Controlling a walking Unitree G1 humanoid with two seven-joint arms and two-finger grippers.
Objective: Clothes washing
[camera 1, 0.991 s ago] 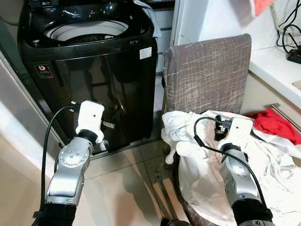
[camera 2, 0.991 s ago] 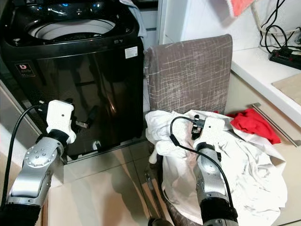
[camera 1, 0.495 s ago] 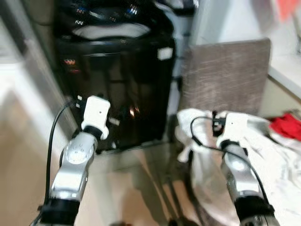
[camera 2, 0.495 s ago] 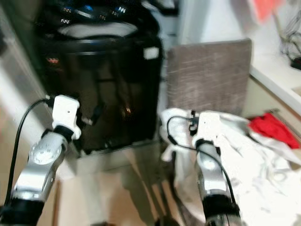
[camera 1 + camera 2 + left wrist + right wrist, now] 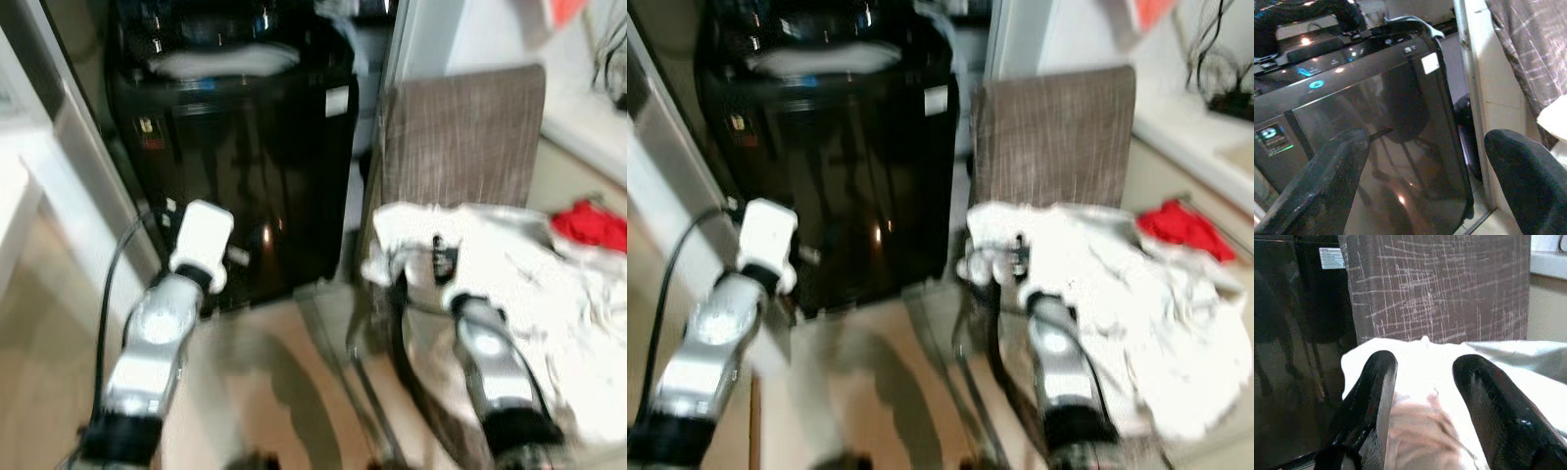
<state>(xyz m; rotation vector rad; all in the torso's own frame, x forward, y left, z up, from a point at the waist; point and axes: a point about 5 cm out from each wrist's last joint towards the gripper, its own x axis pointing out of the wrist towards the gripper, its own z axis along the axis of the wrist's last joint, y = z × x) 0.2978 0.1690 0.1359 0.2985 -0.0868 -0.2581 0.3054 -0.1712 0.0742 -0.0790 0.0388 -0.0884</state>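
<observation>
1. White crumpled laundry (image 5: 1136, 294) is heaped on the seat of the grey fabric-backed chair (image 5: 1055, 137), with a red garment (image 5: 1181, 227) lying at the far right of the heap; compared with a second ago the whole scene is blurred and shifted, so the camera is judged to be moving with the robot, not the things.
2. The right gripper (image 5: 1422, 396) is now pushed closer into the near edge of the white heap — its fingers (image 5: 1371, 396) are spread apart with cloth bulging between them, nothing yet being clamped. A grasp of the first garment is judged to be at hand.
3. The left gripper (image 5: 1420, 171) is held in front of the glossy black top-loading washing machine (image 5: 245, 147), its fingers parted wide and nothing carried.
4. The machine's top is seen open with a pale drum rim (image 5: 220, 61), so a garment could be dropped in from above.
5. Room is tight: chair and machine stand just beside each other with a narrow gap, a white wall edge (image 5: 1484, 98) runs between them, and a counter edge (image 5: 1195, 147) lies at the right — the tiled floor (image 5: 284, 382) before the machine is the open path.
</observation>
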